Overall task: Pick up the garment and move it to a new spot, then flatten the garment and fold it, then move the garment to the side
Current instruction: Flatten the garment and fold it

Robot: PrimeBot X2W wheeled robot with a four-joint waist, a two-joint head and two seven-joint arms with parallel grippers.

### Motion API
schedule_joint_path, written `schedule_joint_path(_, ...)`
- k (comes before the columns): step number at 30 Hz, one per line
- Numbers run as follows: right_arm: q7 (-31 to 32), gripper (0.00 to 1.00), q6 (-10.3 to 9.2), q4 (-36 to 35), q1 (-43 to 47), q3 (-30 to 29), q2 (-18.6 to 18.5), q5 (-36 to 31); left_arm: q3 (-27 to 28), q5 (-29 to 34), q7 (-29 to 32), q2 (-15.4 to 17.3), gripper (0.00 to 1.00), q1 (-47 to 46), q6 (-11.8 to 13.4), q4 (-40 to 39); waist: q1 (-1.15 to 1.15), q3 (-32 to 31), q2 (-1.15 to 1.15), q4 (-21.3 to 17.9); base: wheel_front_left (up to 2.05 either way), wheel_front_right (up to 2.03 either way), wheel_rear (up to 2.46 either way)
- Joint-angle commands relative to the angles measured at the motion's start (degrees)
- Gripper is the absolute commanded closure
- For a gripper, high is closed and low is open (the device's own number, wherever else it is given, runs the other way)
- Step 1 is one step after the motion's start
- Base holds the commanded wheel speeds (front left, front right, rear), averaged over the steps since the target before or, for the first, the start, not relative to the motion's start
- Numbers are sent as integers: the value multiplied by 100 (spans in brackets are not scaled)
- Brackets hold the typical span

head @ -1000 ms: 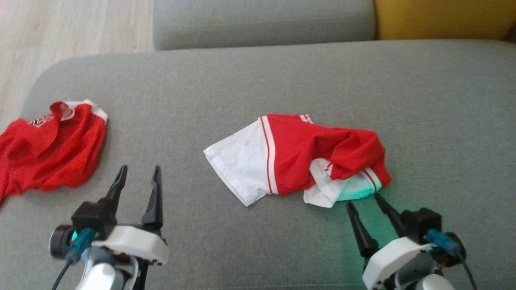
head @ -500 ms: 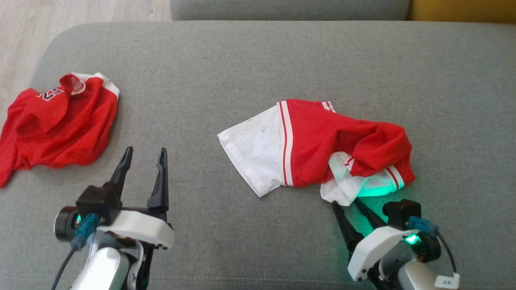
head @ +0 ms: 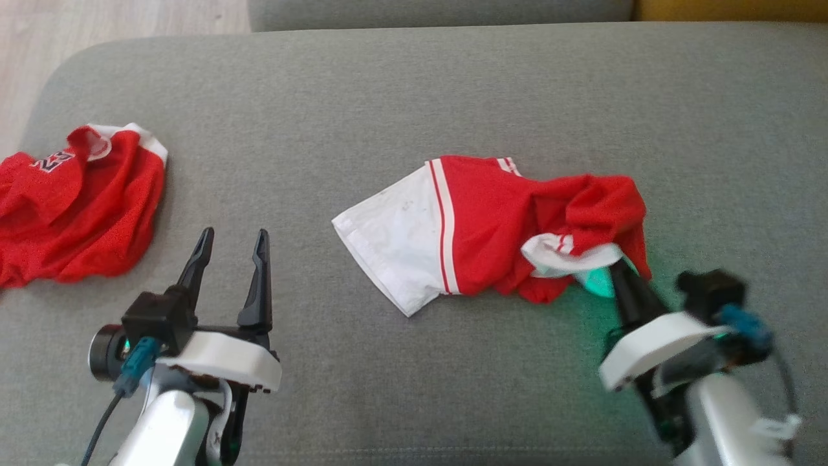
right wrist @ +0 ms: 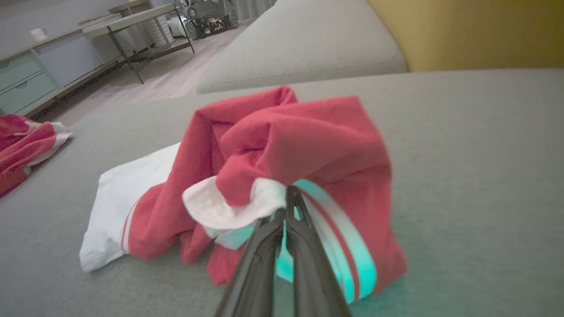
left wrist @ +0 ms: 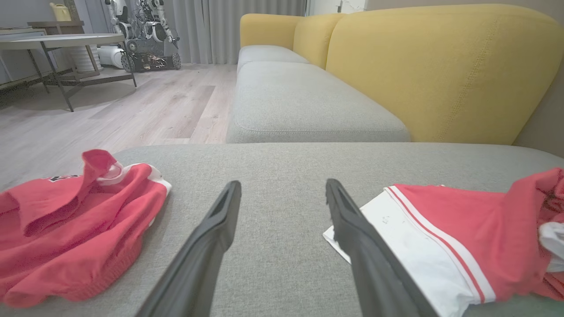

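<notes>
Since a second ago the right gripper [head: 619,270] has gone from fingers spread just short of the garment [head: 485,226] to fingers pressed together on its white hem, and the cloth at that end is now bunched up.

From the head view, the red-and-white garment lies near the middle of the grey sofa seat [head: 388,97]. Its white panel points toward the robot's left and its crumpled red end lies toward the right. The right gripper is clamped on the near right edge, where a green glow falls on the fabric. The left gripper [head: 233,234] hovers at the lower left with its fingers apart, holding nothing, well apart from the garment. A second red shirt [head: 77,200] lies crumpled at the far left edge of the seat.

Along the left wrist, the left gripper [left wrist: 282,190] has its two dark fingers spread wide over bare grey cushion. The second red shirt [left wrist: 66,229] is on one side and the garment [left wrist: 462,229] on the other. A yellow backrest [left wrist: 440,66], a wooden floor [left wrist: 132,110] and a table [left wrist: 53,42] lie beyond.

Along the right wrist, the right gripper [right wrist: 288,196] has its fingers closed on the white hem of the garment [right wrist: 299,145]. The red cloth is heaped just behind the tips, and the striped edge hangs beside them, tinted green. The second red shirt [right wrist: 22,141] sits at the far left.
</notes>
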Motion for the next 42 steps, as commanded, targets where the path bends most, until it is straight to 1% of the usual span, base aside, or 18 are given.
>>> schedule_joint_path(1,96,100,-4,-491,-223,-139,-78,-159,272,47,-69,62,0,-270,14,-165,0,2,0,-63,0,0,0)
schedule_joint_path(2,150,100,-4,-638,-239,-275,-110,-217,279,46,-70,55,0,-273,8,-162,0,4,0,-81,0,0,0)
schedule_joint_path(3,150,100,-4,-638,-239,-275,-110,-217,279,46,-70,55,0,-273,8,-162,0,4,0,-81,0,0,0)
schedule_joint_path(8,414,100,-4,-1125,-448,-953,-343,-376,299,64,-74,10,0,-307,-15,-146,0,33,0,-152,0,0,0)
schedule_joint_path(12,566,100,-4,-1207,-733,-1433,-570,-340,307,80,-75,-36,0,-357,-44,-136,0,101,0,-159,0,0,0)
schedule_joint_path(14,637,100,-4,-1187,-893,-1665,-726,-383,324,94,-76,-56,0,-397,-72,-137,0,160,0,-147,0,0,0)
schedule_joint_path(16,664,100,-4,-1095,-1080,-1901,-823,-292,346,117,-76,-80,0,-432,-91,-138,0,222,0,-132,0,0,0)
schedule_joint_path(19,667,100,-4,-783,-1357,-2178,-1019,-236,373,159,-77,-127,0,-478,-118,-141,0,323,0,-94,0,0,0)
schedule_joint_path(23,531,100,-4,-39,-1712,-2451,-1277,-184,400,224,-77,-194,0,-556,-155,-146,0,497,0,-27,0,0,0)
schedule_joint_path(26,327,100,-4,605,-1944,-2467,-1390,-168,414,268,-77,-241,0,-629,-202,-125,0,628,0,29,0,0,0)
schedule_joint_path(27,174,100,-4,975,-2088,-2419,-1415,-154,423,302,-77,-275,0,-670,-226,-114,0,709,0,51,0,0,0)
schedule_joint_path(29,-15,100,-4,1318,-2222,-2376,-1444,-147,444,331,-77,-303,0,-698,-256,-91,0,754,0,58,0,0,0)
schedule_joint_path(30,-80,9,-4,1488,-2279,-2359,-1456,-140,452,347,-77,-319,0,-708,-271,-80,0,767,0,63,0,0,0)
schedule_joint_path(31,-157,0,-4,1633,-2329,-2329,-1476,-148,456,363,-77,-337,0,-715,-287,-68,0,771,0,71,0,0,0)
schedule_joint_path(36,-595,0,-4,1981,-2426,-2071,-1443,-164,526,418,-77,-388,0,-690,-357,19,0,660,0,30,0,0,0)
schedule_joint_path(39,-839,0,-4,1917,-2371,-1840,-1368,-153,577,442,-77,-405,0,-623,-380,53,0,526,0,-41,0,0,0)
schedule_joint_path(42,-1047,0,-4,1656,-2237,-1590,-1287,-176,616,462,-77,-410,0,-538,-397,76,0,377,0,-115,0,0,0)
